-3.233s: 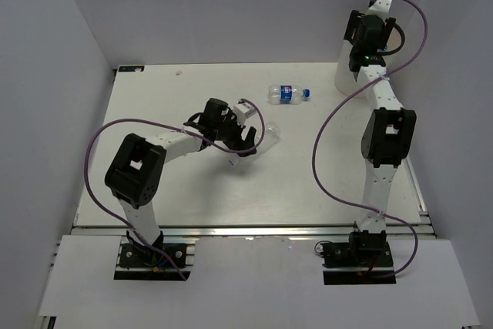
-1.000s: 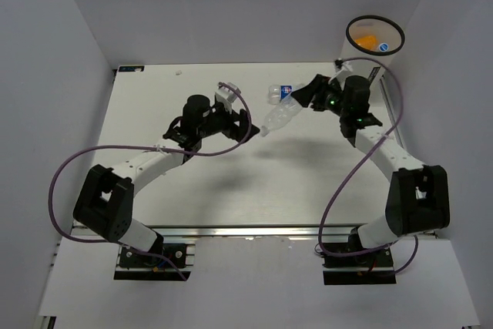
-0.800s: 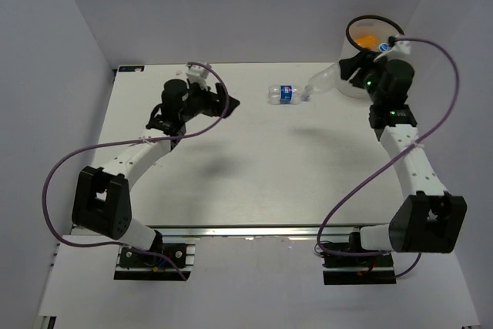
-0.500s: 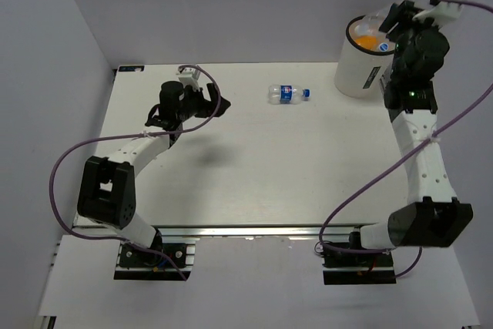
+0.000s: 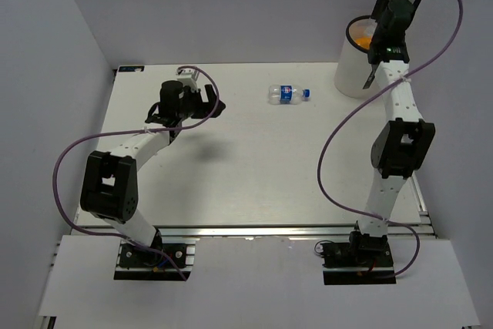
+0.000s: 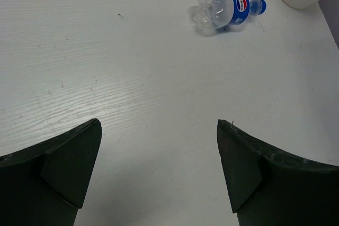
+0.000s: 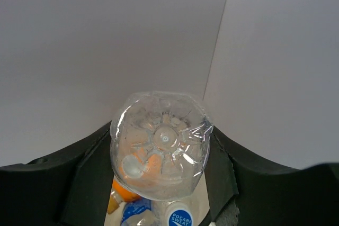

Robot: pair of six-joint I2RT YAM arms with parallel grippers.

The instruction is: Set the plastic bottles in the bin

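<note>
Overhead view of a white surface (image 5: 254, 182) boxed in by pale walls, with two robot arms fixed at the bottom edge of the frame.

The left arm bends toward the upper left of the surface. Its left tool (image 5: 209, 102) hangs above the surface, released, its two dark fingers (image 6: 69, 168) spread wide with nothing between them. In the left wrist view only bare surface shows between those fingers.

A labelled bottle (image 5: 286, 94), clear with a blue label and blue cap, lies on its side in the upper centre of the overhead frame. Its cap points right, toward the bin. It is well apart from the left tool and untouched by either arm.

The bin (image 5: 352, 76), tall and white with a thin dark rim, stands at the upper right corner of the surface. The right arm stretches straight up the right side of the frame, and its right tool (image 7: 161, 130) sits over the bin's mouth.

The right wrist view shows that tool clenched on a clear unlabelled bottle (image 7: 159, 149), one finger pressed to each side. The bottle's ridged base faces the camera and its neck points down. Below it, at the bottom centre of that frame, are an orange bottle (image 7: 121, 191) and a blue cap (image 7: 180, 219) lettered "Pocari Sweat".
</note>
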